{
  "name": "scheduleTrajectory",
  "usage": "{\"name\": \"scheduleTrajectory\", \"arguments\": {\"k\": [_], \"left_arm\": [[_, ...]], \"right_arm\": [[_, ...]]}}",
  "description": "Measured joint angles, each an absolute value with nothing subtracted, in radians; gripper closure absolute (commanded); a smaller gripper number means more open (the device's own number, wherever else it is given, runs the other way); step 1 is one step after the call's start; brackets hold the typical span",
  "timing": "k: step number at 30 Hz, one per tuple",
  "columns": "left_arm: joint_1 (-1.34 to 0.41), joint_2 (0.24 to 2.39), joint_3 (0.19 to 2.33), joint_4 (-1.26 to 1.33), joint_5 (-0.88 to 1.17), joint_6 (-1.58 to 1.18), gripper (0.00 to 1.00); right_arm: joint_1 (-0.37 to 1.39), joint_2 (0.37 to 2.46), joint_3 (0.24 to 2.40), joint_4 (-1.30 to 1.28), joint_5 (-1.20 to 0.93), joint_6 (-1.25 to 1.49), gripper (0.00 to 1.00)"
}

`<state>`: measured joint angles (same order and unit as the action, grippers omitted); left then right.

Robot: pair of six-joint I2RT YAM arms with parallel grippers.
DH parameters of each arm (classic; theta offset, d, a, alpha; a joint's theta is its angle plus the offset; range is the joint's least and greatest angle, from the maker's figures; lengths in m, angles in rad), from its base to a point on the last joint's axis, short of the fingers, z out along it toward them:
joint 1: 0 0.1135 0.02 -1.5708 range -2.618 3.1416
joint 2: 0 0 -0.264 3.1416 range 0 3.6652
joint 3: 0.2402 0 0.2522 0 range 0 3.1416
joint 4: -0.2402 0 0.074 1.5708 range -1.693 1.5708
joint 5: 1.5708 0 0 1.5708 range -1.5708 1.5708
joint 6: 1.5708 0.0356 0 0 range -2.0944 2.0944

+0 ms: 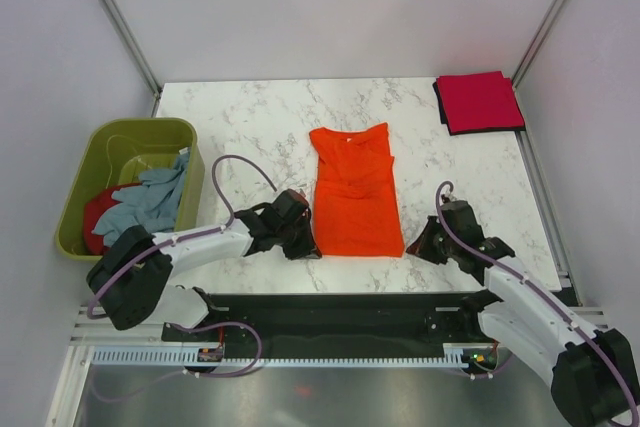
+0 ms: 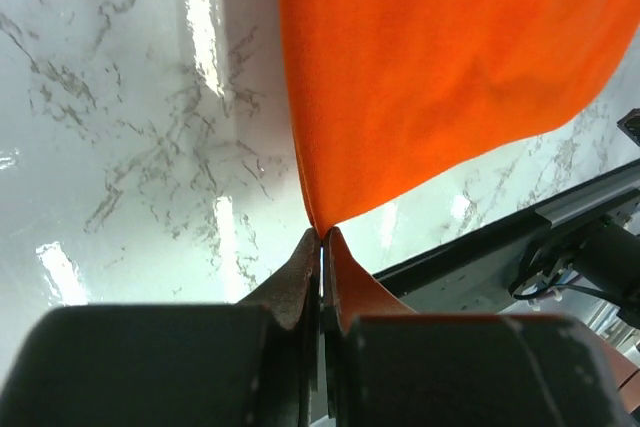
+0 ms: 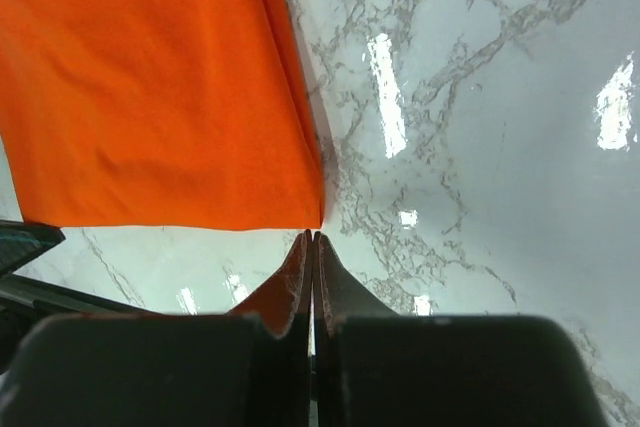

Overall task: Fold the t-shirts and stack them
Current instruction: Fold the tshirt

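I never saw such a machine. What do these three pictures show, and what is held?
Two robot arms are bolted at the near edge. The wide picture looks down from above and behind them; the other two come from a camera on each wrist. On the marble table lie a flat orange t-shirt and, far right, a folded red t-shirt; a green tub of clothes stands at the left. The left pincer pinches the orange one's near corner; the right pincer is shut at the other corner.
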<state>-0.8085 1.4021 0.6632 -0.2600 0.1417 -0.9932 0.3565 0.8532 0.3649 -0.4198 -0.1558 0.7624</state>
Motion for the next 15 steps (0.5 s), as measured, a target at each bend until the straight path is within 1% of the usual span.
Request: {"name": "scheduleTrajectory", "arguments": {"k": [2,3,5,11,15], "left_arm": [[-0.818,1.377,0.665,-0.274,0.130,-0.993,0.98],[-0.821,1.368,0.666,-0.281,0.126,-0.993,0.98],[-0.823,1.365,0.667,-0.289,0.118,-0.993,0.98],[-0.823,1.394,0.667,-0.308,0.104,-0.993,0.98],[-0.823,1.423,0.667,-0.309,0.102,-0.993,0.98]], "right_arm": [[0.367,0.823,0.365,-0.443,-0.152,0.762,0.99],[0.373,0.809,0.365,-0.450,-0.152,0.763,0.92],[0.382,0.786,0.365,-0.458,-0.152,0.774,0.74],[0.413,0.780,0.358,-0.447,-0.148,0.813,0.59],[0.443,0.838,0.332,-0.397,-0.137,0.836,0.59]]}}
